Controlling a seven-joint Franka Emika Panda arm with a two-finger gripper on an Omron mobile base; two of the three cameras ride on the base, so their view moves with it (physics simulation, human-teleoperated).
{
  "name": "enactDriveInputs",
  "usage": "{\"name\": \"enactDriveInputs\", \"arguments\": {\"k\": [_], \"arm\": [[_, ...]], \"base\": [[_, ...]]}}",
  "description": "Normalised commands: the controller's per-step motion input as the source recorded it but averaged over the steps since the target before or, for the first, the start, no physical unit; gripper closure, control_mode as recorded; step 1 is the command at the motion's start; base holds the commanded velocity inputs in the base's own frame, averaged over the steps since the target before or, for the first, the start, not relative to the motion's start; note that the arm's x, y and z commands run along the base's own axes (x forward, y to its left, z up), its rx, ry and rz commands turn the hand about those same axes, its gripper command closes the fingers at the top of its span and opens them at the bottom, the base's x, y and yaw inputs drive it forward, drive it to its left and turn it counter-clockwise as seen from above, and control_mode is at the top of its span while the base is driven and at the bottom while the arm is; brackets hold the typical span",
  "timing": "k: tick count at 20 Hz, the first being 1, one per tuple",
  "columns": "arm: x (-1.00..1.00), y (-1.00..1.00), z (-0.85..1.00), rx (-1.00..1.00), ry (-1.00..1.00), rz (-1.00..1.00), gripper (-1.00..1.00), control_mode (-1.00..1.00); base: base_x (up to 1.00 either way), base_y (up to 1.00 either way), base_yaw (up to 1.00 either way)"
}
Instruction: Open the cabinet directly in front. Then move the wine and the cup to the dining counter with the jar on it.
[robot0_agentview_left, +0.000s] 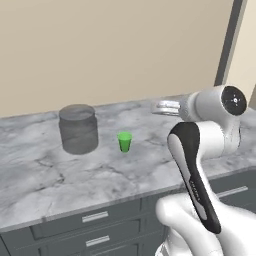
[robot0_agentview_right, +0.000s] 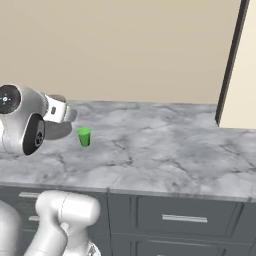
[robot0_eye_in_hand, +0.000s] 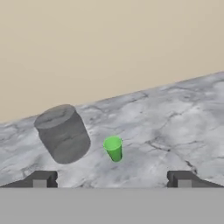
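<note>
Green is what I steer by here: the cup (robot0_agentview_left: 124, 141) stands upright on the marble tabletop (robot0_agentview_left: 45, 185), near the jar (robot0_agentview_left: 78, 128) but clear of it, with bare stone between them. In the hand view the cup (robot0_eye_in_hand: 113, 148) sits ahead of my jaws, a little left of centre, and the jar (robot0_eye_in_hand: 62, 133) further left. My gripper (robot0_eye_in_hand: 112, 179) is spread wide and holds nothing; both fingertips (robot0_eye_in_hand: 41, 179) show well apart at the bottom of that view.

So the cup looks delivered, I judge. I see no wine on this tabletop, so I take that half to be undone.

What worries me is the retreat. The arm's elbow (robot0_agentview_left: 222, 122) hangs over the tabletop edge, and the hand is high and aimed at the cup. If I swing or drive the base off at this height, the fingertips should clear the cup; it looks light and tapered, so I'd expect it to tip and roll if touched. A sweep to the left could still nudge the jar.

The right base view has the cup (robot0_agentview_right: 84, 136) just beside the wrist (robot0_agentview_right: 56, 111), but it only looks close there; there is ample room between them. I cannot judge the exact height gap from any view, so I would still raise the hand straight before turning.
</note>
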Motion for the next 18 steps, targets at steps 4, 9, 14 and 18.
{"name": "enactDriveInputs", "arguments": {"k": [4, 9, 14, 18], "arm": [[0.0, 0.0, 0.0, 0.0, 0.0, 0.0, -1.0, 1.0], [0.0, 0.0, 0.0, 0.0, 0.0, 0.0, -1.0, 1.0], [0.0, 0.0, 0.0, 0.0, 0.0, 0.0, -1.0, 1.0], [0.0, 0.0, 0.0, 0.0, 0.0, 0.0, -1.0, 1.0]], "base": [[-0.76, 0.0, -0.3], [-0.03, 0.0, -0.98], [0.0, 0.0, -1.0], [0.0, 0.0, -1.0]]}}
